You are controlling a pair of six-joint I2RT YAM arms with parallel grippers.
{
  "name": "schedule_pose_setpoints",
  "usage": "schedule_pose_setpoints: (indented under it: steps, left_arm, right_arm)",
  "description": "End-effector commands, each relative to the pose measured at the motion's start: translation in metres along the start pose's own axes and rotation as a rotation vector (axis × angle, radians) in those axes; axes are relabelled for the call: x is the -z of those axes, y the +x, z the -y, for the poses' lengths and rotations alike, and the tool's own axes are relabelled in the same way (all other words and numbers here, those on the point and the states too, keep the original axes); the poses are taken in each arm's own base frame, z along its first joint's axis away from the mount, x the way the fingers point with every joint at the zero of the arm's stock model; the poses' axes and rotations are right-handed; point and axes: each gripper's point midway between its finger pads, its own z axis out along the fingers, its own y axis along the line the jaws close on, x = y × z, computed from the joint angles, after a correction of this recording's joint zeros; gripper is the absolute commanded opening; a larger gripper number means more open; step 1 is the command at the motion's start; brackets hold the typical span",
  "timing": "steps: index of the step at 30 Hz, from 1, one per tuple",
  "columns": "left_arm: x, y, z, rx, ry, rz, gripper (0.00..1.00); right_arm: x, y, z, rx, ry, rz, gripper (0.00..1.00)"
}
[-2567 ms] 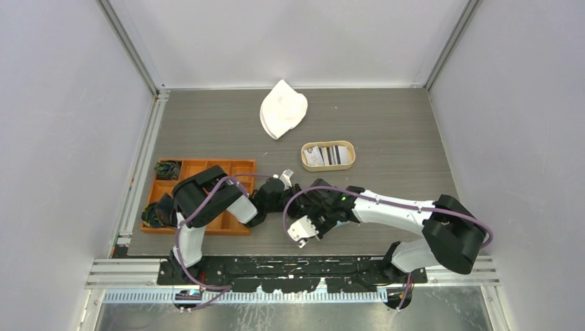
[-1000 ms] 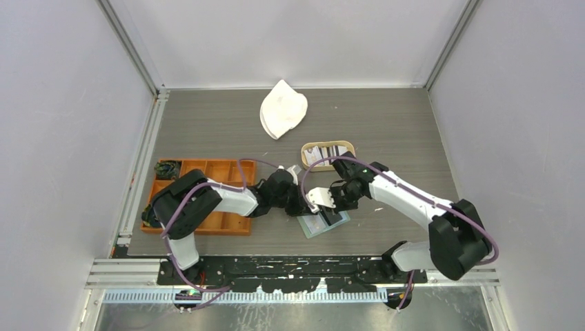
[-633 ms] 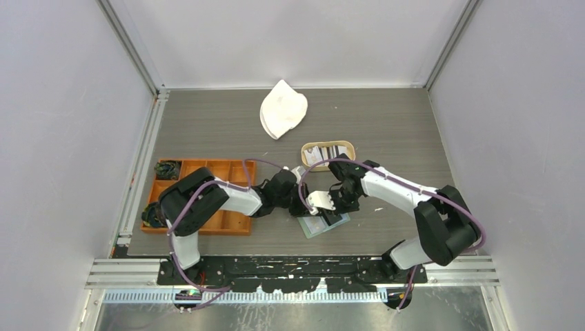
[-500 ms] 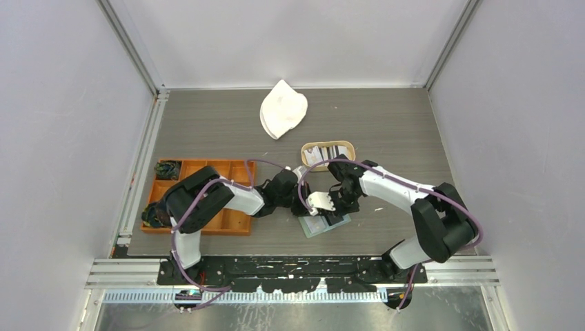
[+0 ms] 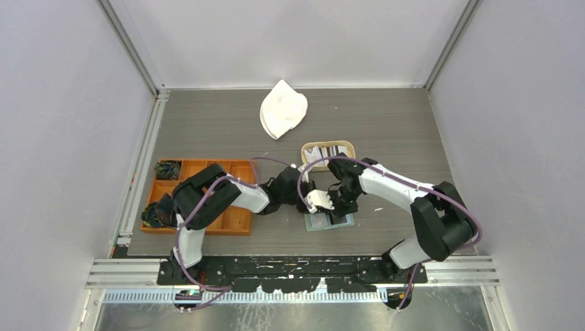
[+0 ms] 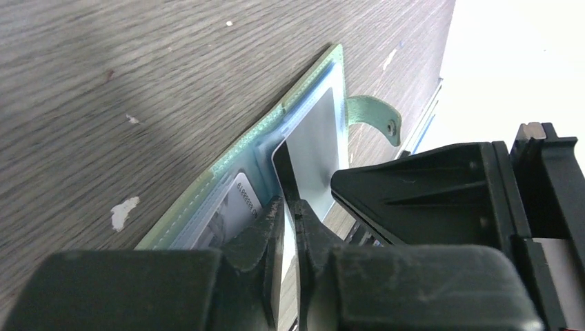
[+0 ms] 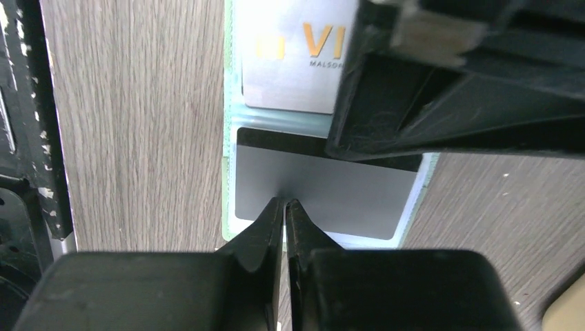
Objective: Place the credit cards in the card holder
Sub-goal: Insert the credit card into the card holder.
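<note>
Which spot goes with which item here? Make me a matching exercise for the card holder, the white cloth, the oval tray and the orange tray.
Things:
1. holder
2. cloth
3. oval tray
4. orange tray

Places:
A. left side
B. far middle
C. near edge, lying open
D. between cloth and holder, cards inside

Pairs: 1-C, 2-B, 3-D, 4-A

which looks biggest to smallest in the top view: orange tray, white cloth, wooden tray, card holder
orange tray
white cloth
wooden tray
card holder
The white cloth and wooden tray look close. The card holder is partly hidden.
</note>
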Motion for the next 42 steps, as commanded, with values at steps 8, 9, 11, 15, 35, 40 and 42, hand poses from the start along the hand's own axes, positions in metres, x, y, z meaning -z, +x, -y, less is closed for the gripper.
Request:
schedule_pose_setpoints:
  steps: [8,9,11,15,35,40,42]
  left_arm:
    - [0.059,-0.029,0.047,-0.23,0.163,0.207,0.26]
    - [0.068,-0.03,0.053,-0.264,0.173,0.222,0.28]
    - [0.083,-0.032,0.06,-0.332,0.165,0.249,0.3]
    - [0.11,-0.038,0.064,-0.444,0.109,0.31,0.42]
    - [0.126,-0.026,0.017,-0.342,0.042,0.34,0.58]
    - [0.156,-0.036,0.008,-0.377,-0.025,0.474,0.58]
    - [0.168,-0.036,0.009,-0.38,-0.004,0.527,0.61]
  right_arm:
    - [0.065,-0.025,-0.002,-0.043,0.165,0.296,0.3]
    - [0.063,-0.022,-0.007,-0.03,0.171,0.301,0.33]
    - [0.057,-0.013,-0.017,0.019,0.172,0.298,0.4]
    - [0.046,-0.012,-0.024,0.076,0.154,0.32,0.47]
    - [-0.007,0.004,0.023,0.045,0.182,0.058,0.28]
    - [0.013,-0.012,0.062,-0.076,0.376,0.093,0.25]
    - [0.023,-0.017,0.06,-0.074,0.388,0.116,0.26]
